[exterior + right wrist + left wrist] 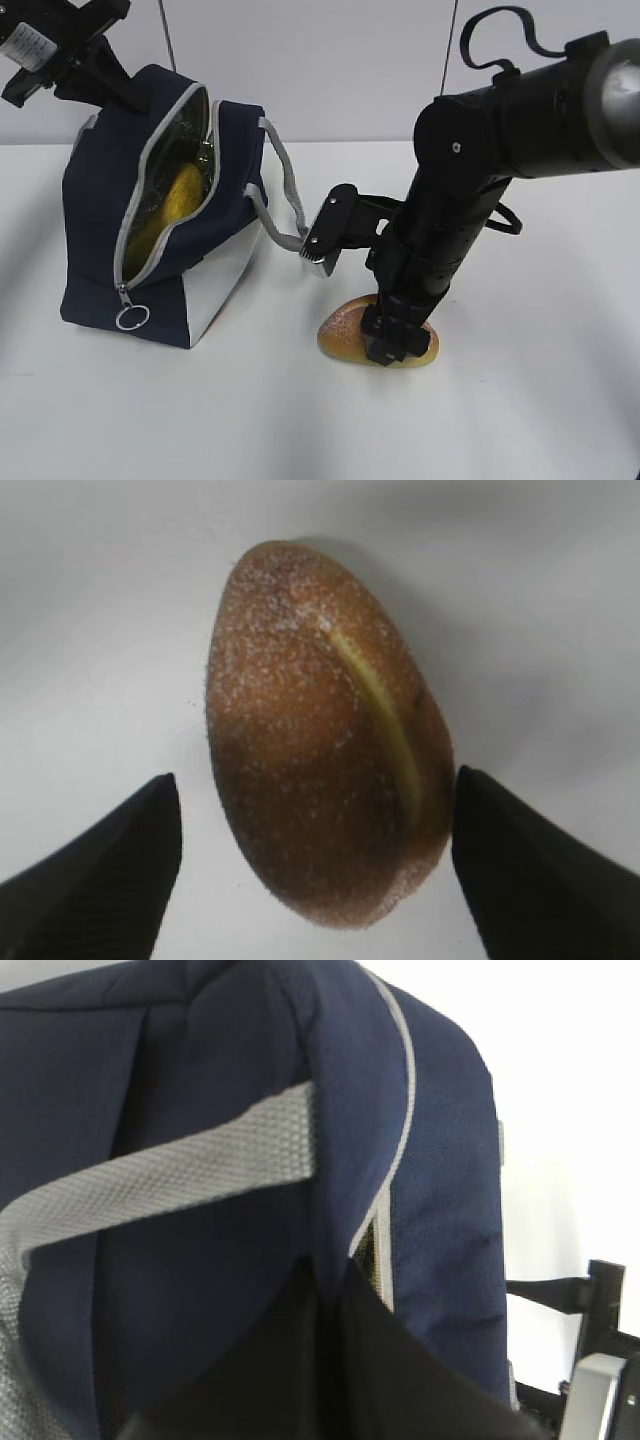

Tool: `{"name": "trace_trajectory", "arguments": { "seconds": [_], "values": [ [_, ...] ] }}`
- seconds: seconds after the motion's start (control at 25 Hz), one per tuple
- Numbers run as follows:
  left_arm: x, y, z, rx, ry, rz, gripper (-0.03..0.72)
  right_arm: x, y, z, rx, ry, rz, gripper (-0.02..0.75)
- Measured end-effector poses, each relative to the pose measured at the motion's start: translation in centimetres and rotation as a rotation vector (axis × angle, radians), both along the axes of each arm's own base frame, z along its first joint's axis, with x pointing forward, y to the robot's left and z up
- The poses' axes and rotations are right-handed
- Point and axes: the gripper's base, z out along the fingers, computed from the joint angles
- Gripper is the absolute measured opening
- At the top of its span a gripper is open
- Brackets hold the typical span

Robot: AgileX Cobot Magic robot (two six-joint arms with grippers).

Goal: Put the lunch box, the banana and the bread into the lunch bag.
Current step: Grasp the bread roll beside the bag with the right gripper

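Observation:
The navy lunch bag [95,230] stands at the left with its zipper open. The yellow banana [176,198] shows inside against the silver lining. My left gripper [130,95] is shut on the bag's top rear edge; in the left wrist view the gripper [335,1280] pinches the navy fabric of the bag [200,1060]. The bread [345,335] lies on the table to the right of the bag. My right gripper [390,345] is open and lowered over it. In the right wrist view the gripper [315,776] has one finger on each side of the bread [320,750]. The lunch box is hidden.
The bag's grey handle [285,200] hangs toward the right arm's wrist camera [330,235]. The zipper's ring pull [132,317] hangs at the bag's near lower corner. The white table [520,420] extends to the front and right.

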Motion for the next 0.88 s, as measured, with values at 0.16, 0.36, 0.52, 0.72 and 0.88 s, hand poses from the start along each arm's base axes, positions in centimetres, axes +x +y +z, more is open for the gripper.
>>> {"name": "trace_trajectory", "arguments": {
  "seconds": [0.16,0.36,0.52,0.72,0.88],
  "values": [
    [0.0,0.0,0.0,0.0,0.0,0.0,-0.003,0.7,0.4,-1.2,0.01,-0.025,0.011,0.627],
    [0.0,0.0,0.0,0.0,0.0,0.0,-0.003,1.1,0.6,-1.8,0.016,-0.046,0.022,0.622],
    [0.0,0.0,0.0,0.0,0.0,0.0,-0.003,1.1,0.6,-1.8,0.018,-0.05,0.024,0.541],
    [0.0,0.0,0.0,0.0,0.0,0.0,-0.003,1.1,0.6,-1.8,0.018,-0.05,0.024,0.426],
    [0.0,0.0,0.0,0.0,0.0,0.0,-0.003,1.1,0.5,-1.6,-0.001,-0.035,0.033,0.403]
  ]
}}
